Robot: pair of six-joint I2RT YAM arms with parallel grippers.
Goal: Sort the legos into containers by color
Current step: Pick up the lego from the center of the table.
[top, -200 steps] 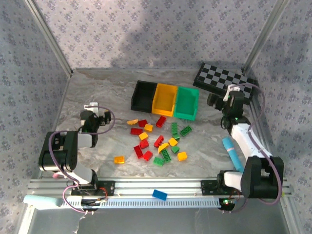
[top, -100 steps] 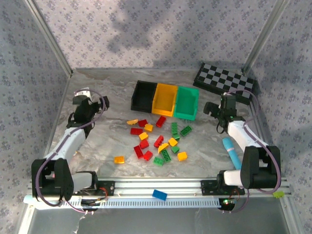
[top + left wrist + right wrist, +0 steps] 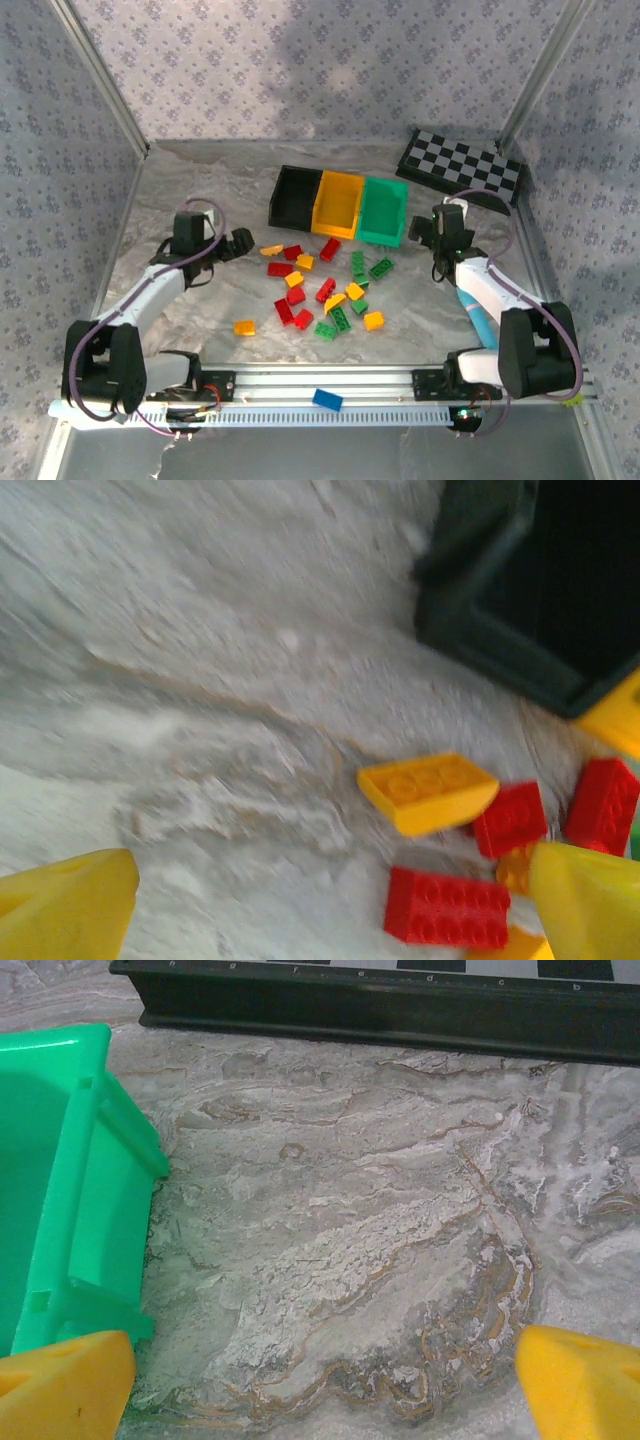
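Left fingers (image 3: 60, 910) spread wide, nothing held, low over the worktop (image 3: 200, 680). Just ahead, between the tips: a yellow-orange brick (image 3: 428, 792). A long red brick (image 3: 447, 908) lies closer in, right by one tip, w/ two small red bricks (image 3: 510, 818) past it. Corner of the black bin (image 3: 540, 590) sits further ahead, off to that same side. Reads as approach for a pick: tips are wide so they can straddle a brick. The yellow-orange one lies loose at the pile edge, prob the target, can't be sure.

Right fingers (image 3: 60, 1385) also fully apart & empty. Bare worktop between the tips, green bin (image 3: 60, 1160) wall just ahead of one tip, checkered board (image 3: 400, 1010) edge well ahead. No brick near these fingers.

Top view: legos (image 3: 325, 290) scattered in front of the bins, between the two arms. Black, yellow bin (image 3: 338, 205) & green stand in a row touching, and all look empty, so sorting hasn't begun. Bins bunched right behind the pile = short carry for either arm. Lone blue brick (image 3: 327, 399) sits on the rail by the arm bases, apart from the rest.
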